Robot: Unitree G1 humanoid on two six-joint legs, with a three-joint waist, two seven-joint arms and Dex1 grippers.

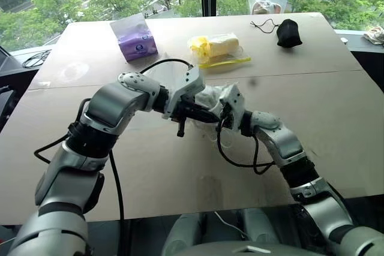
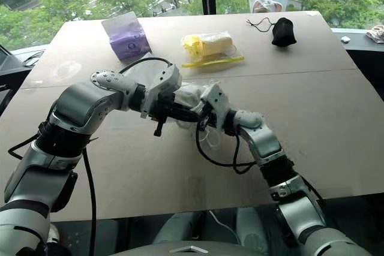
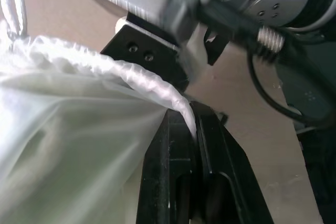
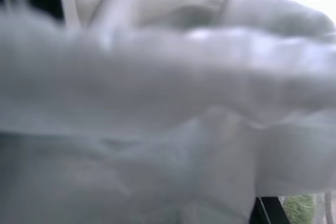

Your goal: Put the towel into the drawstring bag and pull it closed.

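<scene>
drawstring bag (image 3: 68,129) ×1, at table (image 1: 336,118) centre | left gripper (image 3: 191,129) clamps bag's gathered rim | right gripper (image 1: 225,111) closed on bag | yellow bundle (image 1: 217,46) ×1 | black pouch (image 1: 288,33) ×1 | purple pack (image 1: 137,39) ×1

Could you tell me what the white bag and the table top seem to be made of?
Bag: thin, smooth plastic film, slightly shiny and see-through; light passes through it and the mouth hem is gathered into fine puckers. Probably a light synthetic, though that is uncertain.
Table: flat brown board, matte, with a seam across it; it looks like fibreboard or cardboard sheet.
</scene>
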